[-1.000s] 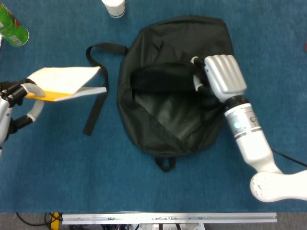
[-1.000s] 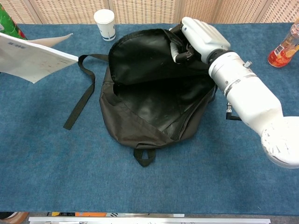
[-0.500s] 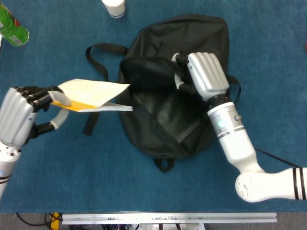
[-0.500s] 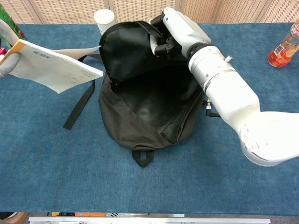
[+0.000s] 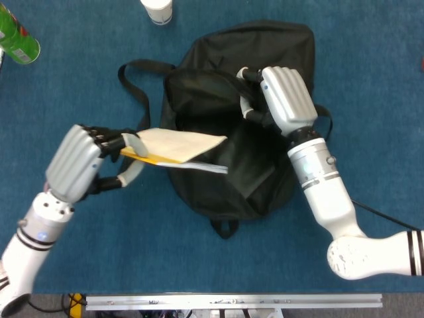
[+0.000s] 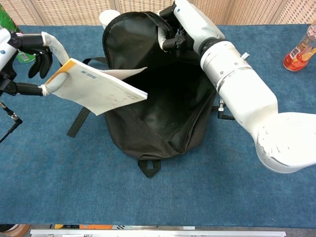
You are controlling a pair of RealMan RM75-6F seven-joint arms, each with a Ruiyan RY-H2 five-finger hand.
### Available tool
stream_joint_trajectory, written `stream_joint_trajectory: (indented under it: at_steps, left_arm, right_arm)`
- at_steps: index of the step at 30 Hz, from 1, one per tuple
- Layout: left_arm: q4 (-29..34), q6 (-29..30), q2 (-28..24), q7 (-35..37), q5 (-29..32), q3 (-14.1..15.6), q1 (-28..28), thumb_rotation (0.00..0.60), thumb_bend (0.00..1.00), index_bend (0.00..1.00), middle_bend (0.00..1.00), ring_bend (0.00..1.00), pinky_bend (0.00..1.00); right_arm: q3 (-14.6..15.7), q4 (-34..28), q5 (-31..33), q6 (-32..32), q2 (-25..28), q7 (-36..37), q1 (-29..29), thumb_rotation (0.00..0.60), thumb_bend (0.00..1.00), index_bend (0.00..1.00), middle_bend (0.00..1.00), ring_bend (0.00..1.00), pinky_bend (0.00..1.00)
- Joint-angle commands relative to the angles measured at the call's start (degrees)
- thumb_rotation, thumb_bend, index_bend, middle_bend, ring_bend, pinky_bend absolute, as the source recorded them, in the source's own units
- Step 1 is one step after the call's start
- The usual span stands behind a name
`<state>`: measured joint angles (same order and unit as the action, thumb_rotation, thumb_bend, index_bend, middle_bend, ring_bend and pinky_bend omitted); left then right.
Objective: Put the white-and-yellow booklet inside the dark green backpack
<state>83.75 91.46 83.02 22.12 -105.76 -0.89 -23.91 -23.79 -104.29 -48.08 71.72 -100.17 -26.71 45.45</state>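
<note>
Backpack: the dark green fabric backpack (image 5: 245, 179) is my landmark; I see it lying on the blue carpeted tabletop (image 5: 199, 265) with its mouth gaping up and towards me.
Carry loop: a small dark webbing loop (image 6: 149, 167) pokes out from the backpack's near edge, flat on the tabletop.
Left hand: my grey-backed left hand (image 5: 83, 162) sits to the left of the backpack and grips the booklet by its yellow spine end, pale fingers (image 6: 54, 45) above and below the cover.
Booklet: the white-and-yellow paper booklet (image 6: 98, 89) is off the tabletop, tilted, its free end reaching over the backpack's left rim and across the opening; I cannot tell whether it touches the fabric.
Right hand: my white-backed right hand (image 5: 285, 99) is over the backpack's far right part, fingers curled around the upper flap, holding the mouth open.
Shoulder strap: a dark webbing strap (image 5: 136, 69) loops out from the backpack's far left and runs back beneath the booklet.
Paper cup: a white paper cup (image 5: 158, 10) stands beyond the backpack, to its left.
Green container: a green container (image 5: 16, 36) lies far left of the backpack.
Orange bottle: a clear bottle with orange contents (image 6: 298, 52) stands right of the backpack.
</note>
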Motion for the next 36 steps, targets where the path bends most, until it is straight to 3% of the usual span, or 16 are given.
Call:
stream_joint_trajectory:
  at_steps: [1, 9, 18, 25, 36]
  left_arm:
    - [1.03, -1.82, 1.73, -0.82, 0.77, -0.82, -1.41, 0.600, 0.47, 0.71, 0.80, 0.73, 0.84]
    - [4.37, -3.91, 4.84, -1.36, 2.56, -4.02, -4.43, 0.600, 0.47, 0.71, 0.80, 0.73, 0.84]
    - [6.42, -5.64, 11.19, 0.82, 9.35, -6.79, -5.29, 0.600, 0.47, 0.71, 0.80, 0.73, 0.84]
    - [-1.55, -3.24, 18.73, -4.15, 6.60, -6.64, -6.17, 0.600, 0.47, 0.71, 0.80, 0.73, 0.84]
    - [-21.04, 3.96, 26.51, -11.21, -0.92, -4.91, -7.47, 0.600, 0.47, 0.71, 0.80, 0.73, 0.84]
  right_arm:
    - [-0.12, -0.75, 0.32, -0.24, 0.38, 0.33, 0.05, 0.600, 0.64, 0.79, 0.70, 0.62, 0.91]
    - [-1.06, -2.29, 0.90, 0.02, 0.88, 1.60, 0.29, 0.600, 0.64, 0.79, 0.70, 0.62, 0.91]
    - [-2.11, -3.74, 2.29, -0.15, 1.63, 3.68, 0.33, 0.600, 0.63, 0.79, 0.70, 0.62, 0.91]
    - [-2.38, -4.87, 3.18, -0.33, 2.38, 4.32, 0.58, 0.600, 0.63, 0.79, 0.70, 0.62, 0.91]
    - [-2.28, -6.21, 3.84, -0.10, 3.72, 5.20, 0.63, 0.600, 0.63, 0.79, 0.70, 0.62, 0.91]
